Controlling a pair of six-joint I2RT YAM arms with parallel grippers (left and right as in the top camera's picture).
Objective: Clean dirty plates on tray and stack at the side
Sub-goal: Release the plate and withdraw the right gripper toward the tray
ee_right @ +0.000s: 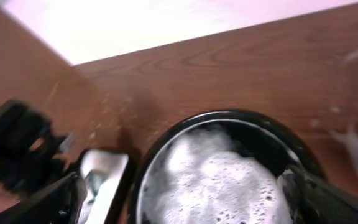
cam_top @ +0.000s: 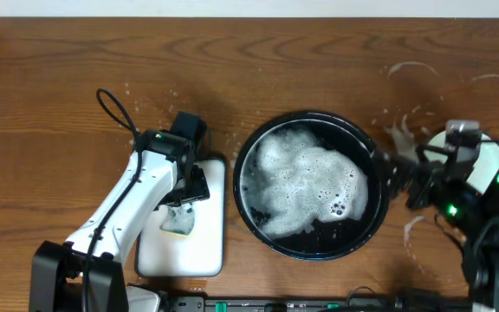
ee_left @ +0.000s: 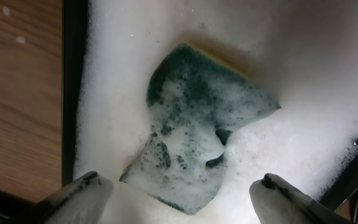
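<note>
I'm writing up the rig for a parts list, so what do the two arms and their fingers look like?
The left arm has white shells, black joints, a looping black cable and a green light. The right arm is mostly black with green lights. Left fingers are foam-coated; right fingers look black.
</note>
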